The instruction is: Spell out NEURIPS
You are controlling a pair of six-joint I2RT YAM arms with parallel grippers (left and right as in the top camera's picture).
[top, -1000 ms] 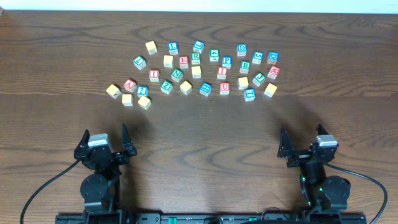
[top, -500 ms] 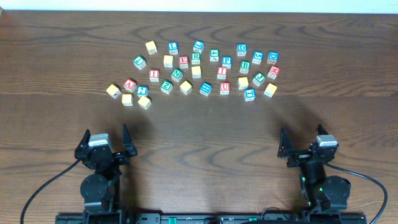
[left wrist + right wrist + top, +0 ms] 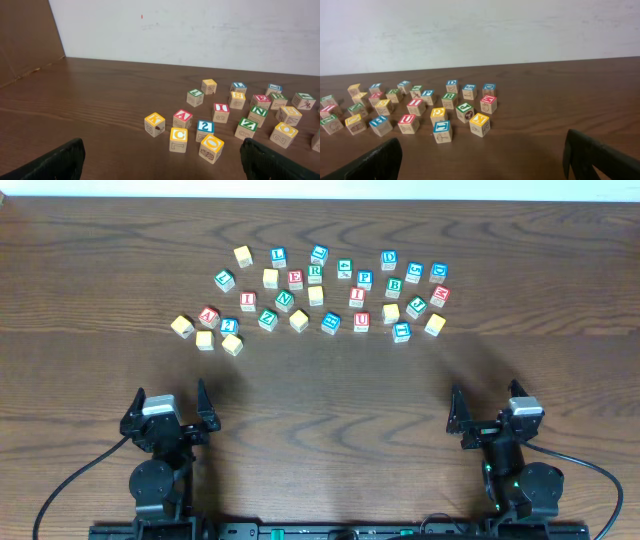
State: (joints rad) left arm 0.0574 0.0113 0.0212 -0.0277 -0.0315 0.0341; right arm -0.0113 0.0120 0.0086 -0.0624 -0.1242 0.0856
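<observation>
- Letter blocks [image 3: 315,295] lie scattered across the far middle of the bench [image 3: 320,410], well apart from both grippers.
- Left gripper [image 3: 169,402] and right gripper [image 3: 486,402]: fingers [image 3: 55,162] spread wide, holding nothing.
- Blocks look light, rigid, probably wood, and perhaps slick where painted. Take yours by two opposite flat sides.
- Cubes, so no long axis. Letters face up, each turned its own way. The green N [image 3: 284,301] sits skewed, so square your wrist to its sides.
- Neighbours crowd close.
</observation>
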